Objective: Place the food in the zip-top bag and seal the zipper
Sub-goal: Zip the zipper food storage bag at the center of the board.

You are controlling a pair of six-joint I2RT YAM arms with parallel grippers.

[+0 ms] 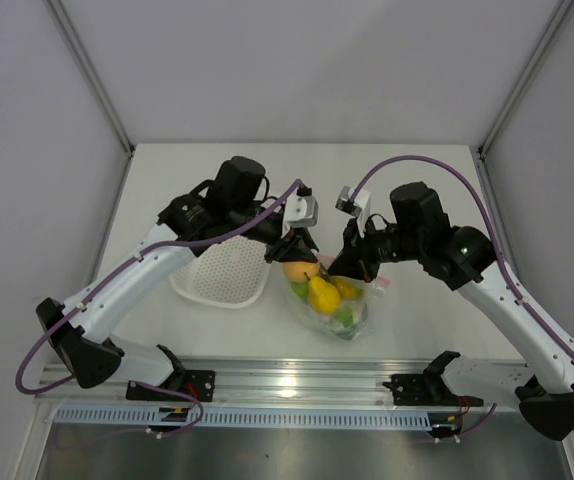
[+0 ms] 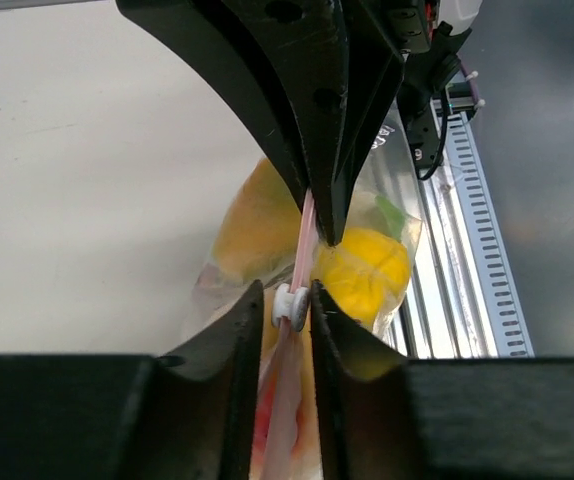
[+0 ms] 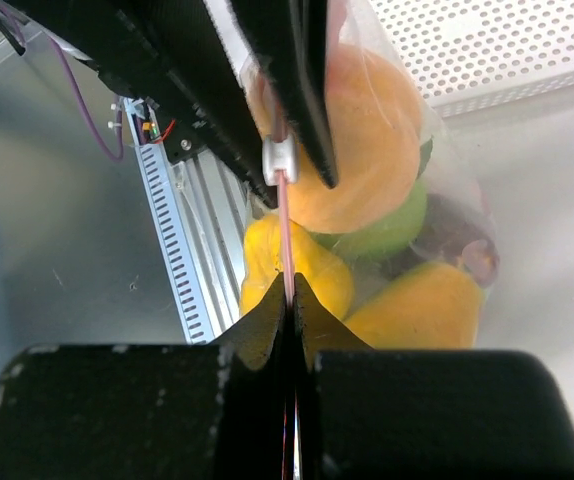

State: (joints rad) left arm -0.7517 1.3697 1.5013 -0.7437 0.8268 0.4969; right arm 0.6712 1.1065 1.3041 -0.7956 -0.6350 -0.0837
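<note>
Zip-top bag [image 1: 335, 312] lies mid-bench [image 1: 427, 200], just right of the white perforated basket [image 1: 222, 275], toward the near edge. We see the food [image 1: 323, 293] inside it: orange and yellow fruit, a lime-green piece, something dark red beneath them. Right fingers [image 3: 265, 325] are pressed together on the pink zipper [image 3: 285, 225], pinching the strip. Left fingers [image 2: 247, 320] stand at a narrow gap either side of the white slider [image 2: 290, 305] and grip it. The zipper runs straight between the two sets of fingers, which sit close together over the bag's far edge
</note>
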